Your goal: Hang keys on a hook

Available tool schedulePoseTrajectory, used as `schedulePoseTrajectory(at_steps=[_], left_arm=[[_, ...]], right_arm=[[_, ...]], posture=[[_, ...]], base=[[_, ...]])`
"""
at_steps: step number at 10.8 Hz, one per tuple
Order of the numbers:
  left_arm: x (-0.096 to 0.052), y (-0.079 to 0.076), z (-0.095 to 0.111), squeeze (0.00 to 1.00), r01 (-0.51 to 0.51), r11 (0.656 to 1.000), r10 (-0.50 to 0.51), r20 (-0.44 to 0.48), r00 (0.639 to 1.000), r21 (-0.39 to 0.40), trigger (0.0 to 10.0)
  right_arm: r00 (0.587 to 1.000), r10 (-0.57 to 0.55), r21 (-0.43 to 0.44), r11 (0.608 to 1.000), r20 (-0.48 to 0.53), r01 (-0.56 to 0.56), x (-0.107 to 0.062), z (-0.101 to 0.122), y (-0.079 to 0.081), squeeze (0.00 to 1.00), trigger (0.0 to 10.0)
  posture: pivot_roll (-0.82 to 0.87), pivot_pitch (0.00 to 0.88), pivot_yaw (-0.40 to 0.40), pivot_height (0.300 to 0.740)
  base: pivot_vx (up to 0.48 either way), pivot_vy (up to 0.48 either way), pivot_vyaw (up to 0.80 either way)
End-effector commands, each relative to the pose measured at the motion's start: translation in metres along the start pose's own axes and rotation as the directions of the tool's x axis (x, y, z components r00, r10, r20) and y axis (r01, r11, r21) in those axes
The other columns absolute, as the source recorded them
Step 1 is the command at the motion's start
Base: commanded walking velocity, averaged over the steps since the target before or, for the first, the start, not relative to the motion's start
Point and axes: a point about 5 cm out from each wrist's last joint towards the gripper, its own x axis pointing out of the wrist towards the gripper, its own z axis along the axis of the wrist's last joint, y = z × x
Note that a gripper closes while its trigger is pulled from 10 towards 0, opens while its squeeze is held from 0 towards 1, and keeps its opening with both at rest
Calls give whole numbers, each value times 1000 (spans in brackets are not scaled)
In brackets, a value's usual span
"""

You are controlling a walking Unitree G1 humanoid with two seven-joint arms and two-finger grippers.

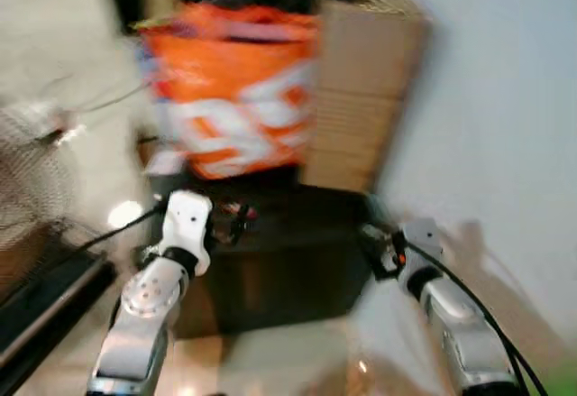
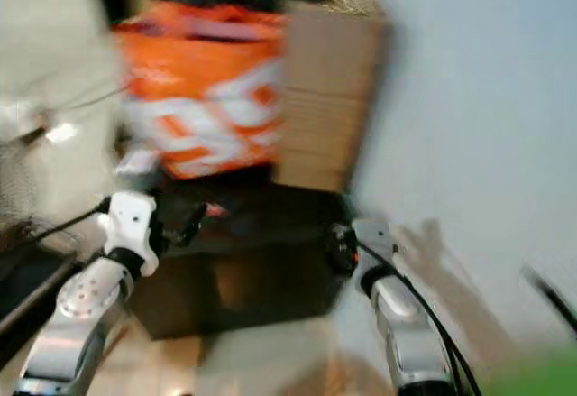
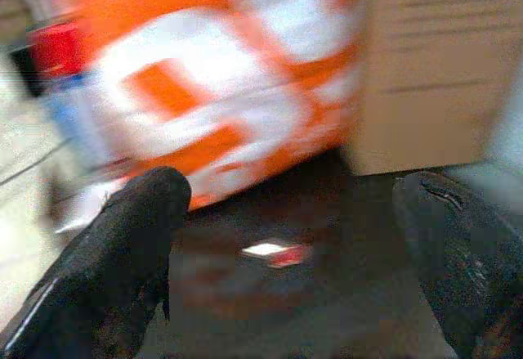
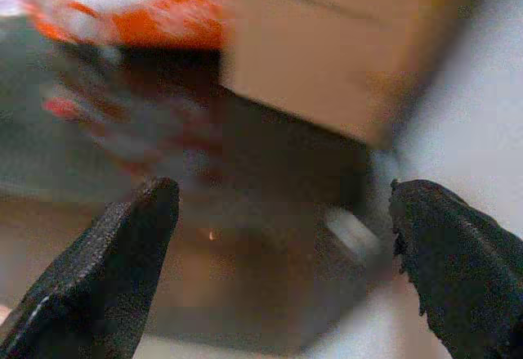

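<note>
Blurred room, pale wall [image 1: 505, 98] on the right, a fan grille [image 1: 27, 179] at far left. Dark low cabinet [image 1: 288, 261] serves as the surface; on it an orange-and-white bag [image 1: 230, 89] with a cardboard box [image 1: 361, 98] just beside it. Left gripper [image 3: 286, 269] hovers near the cabinet's left edge, fingers spread wide. A small red-and-white thing [image 3: 274, 253] lies on the dark top, too blurred to tell if it's the keys. Right gripper [image 4: 286, 253] near the cabinet's right corner, fingers also spread apart, holding nothing.
</note>
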Motion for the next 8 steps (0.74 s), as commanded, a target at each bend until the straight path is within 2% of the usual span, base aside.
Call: schedulePoseTrajectory(at_steps=[1,5,8], left_arm=[[0,4,3,212,-13,1000,12,9,1000,4,10000],[2,5,4,208,-14,1000,14,17,1000,7,10000],[3,4,6,208,-10,1000,10,23,1000,7,10000]], right_arm=[[1000,17,14,1000,21,-17,3,4,4,1000,10000],[999,43,8,999,23,-43,4,4,3,1000,10000],[996,82,-22,996,21,-82,3,5,2,1000,10000]], posture=[[-43,0,-44,740],[-46,0,-44,740],[-46,0,-44,740]], base=[[409,0,400],[405,0,0],[404,0,713]])
